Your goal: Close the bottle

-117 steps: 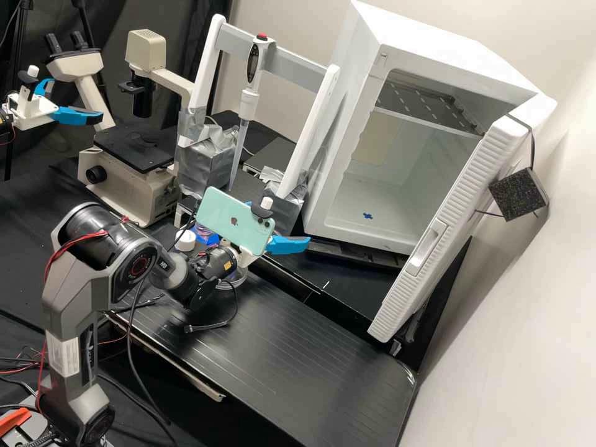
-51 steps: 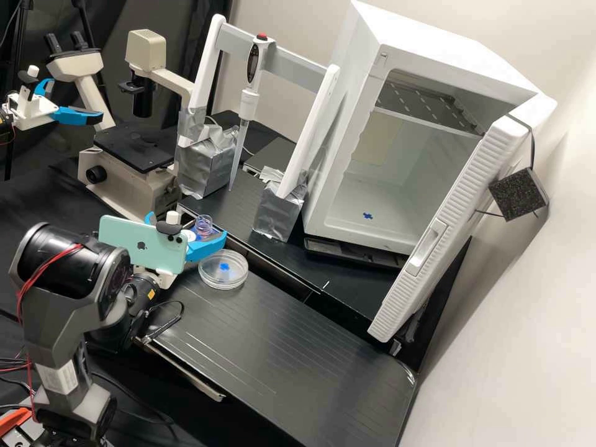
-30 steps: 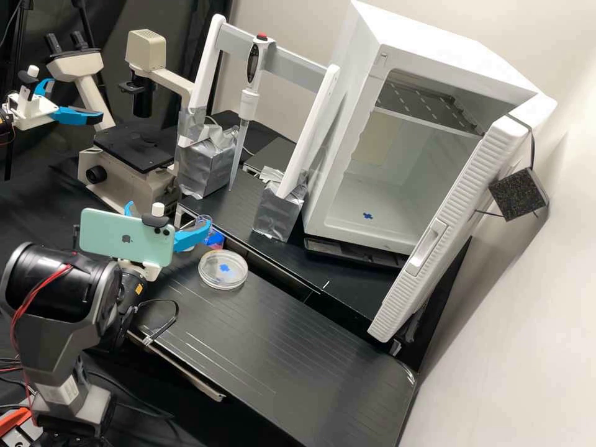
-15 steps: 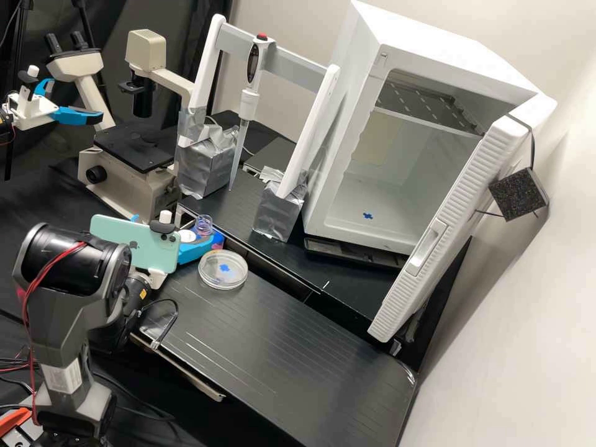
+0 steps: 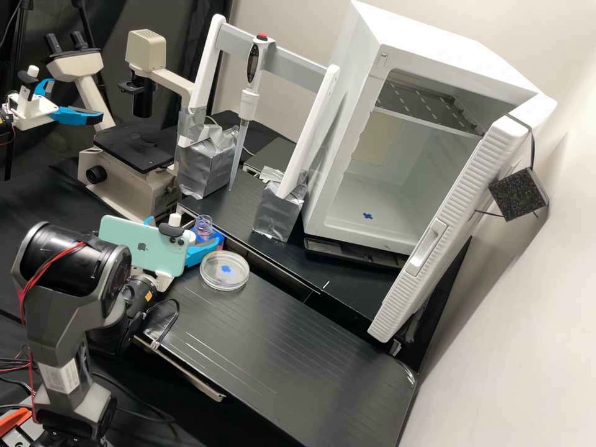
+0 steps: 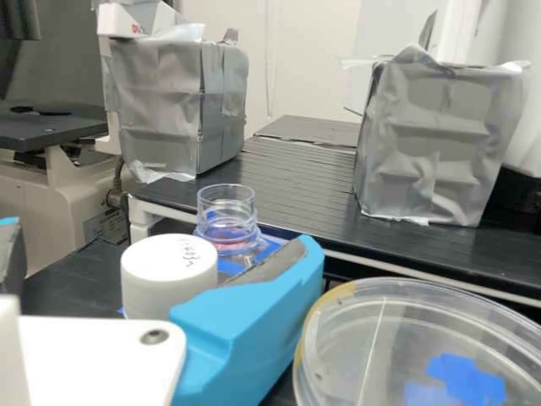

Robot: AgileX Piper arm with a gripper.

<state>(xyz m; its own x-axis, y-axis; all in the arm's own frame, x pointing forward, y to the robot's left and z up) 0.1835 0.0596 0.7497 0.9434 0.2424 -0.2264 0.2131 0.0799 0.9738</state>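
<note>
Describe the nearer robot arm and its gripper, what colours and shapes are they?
The arm is dark grey, with a rounded black housing at the big joint, a pale label lower down and red wires. The gripper is white with bright blue fingers, tapered and lined with dark grey. A mint-green phone is mounted at the wrist.

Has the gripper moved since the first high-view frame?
Yes. In the high view, the gripper has shifted left, farther from the white cabinet.

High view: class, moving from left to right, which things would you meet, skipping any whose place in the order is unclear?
Microscope → clear bottle → pipette → open white cabinet
</note>
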